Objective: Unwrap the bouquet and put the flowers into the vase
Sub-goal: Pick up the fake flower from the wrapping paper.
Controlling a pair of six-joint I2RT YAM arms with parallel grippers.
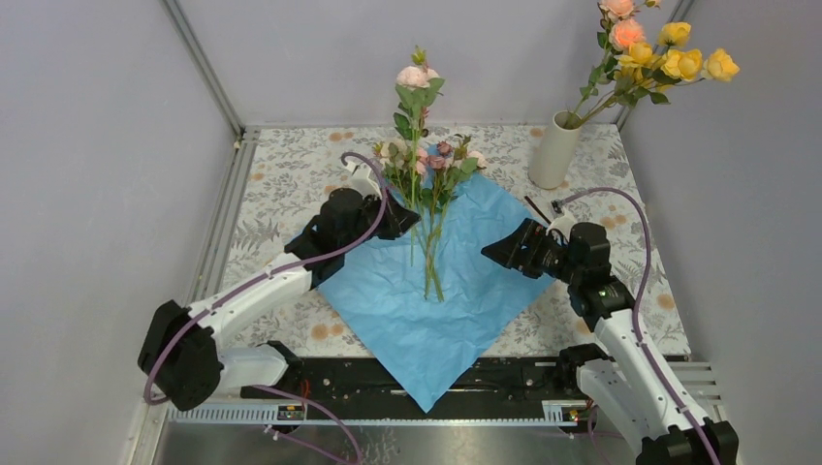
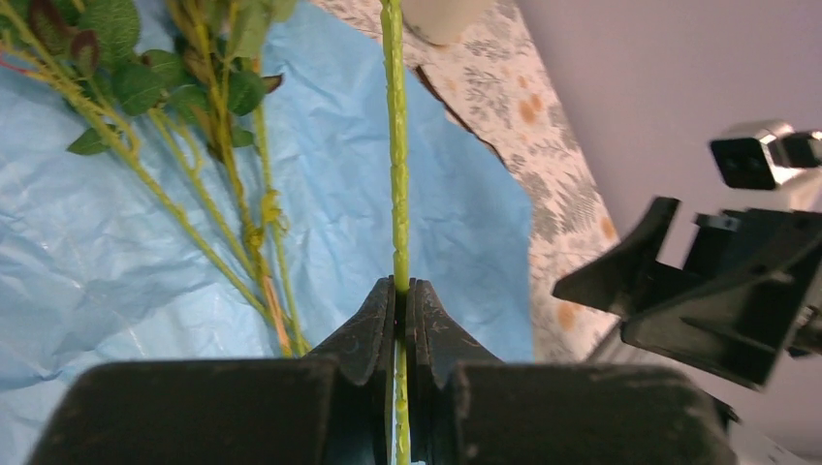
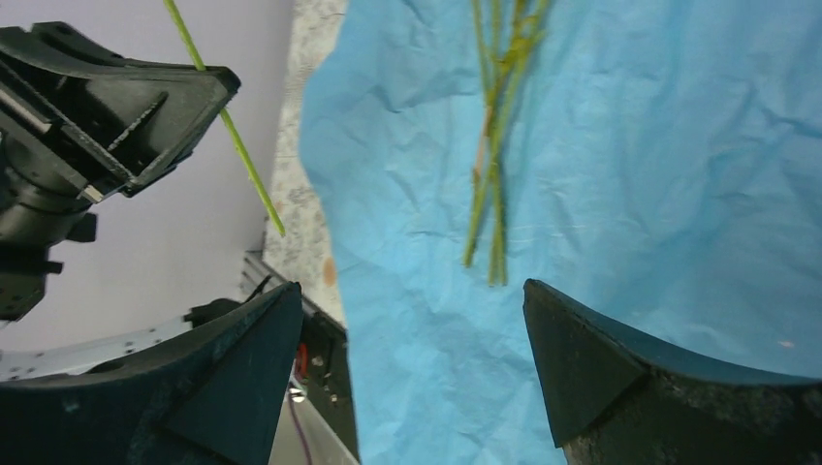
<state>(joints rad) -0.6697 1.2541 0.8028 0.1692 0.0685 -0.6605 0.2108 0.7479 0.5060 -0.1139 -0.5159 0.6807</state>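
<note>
Blue paper (image 1: pixel 426 310) lies open | my left claw (image 2: pixel 400 288) pinches one rose stem (image 2: pixel 395 174) | right claw (image 3: pixel 405 291) gapes empty | next: pass it to right claw

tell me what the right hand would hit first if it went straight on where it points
Most likely the loose stems lying on the blue paper, or the paper itself if the right hand is tilted down; depth is unclear.
</note>
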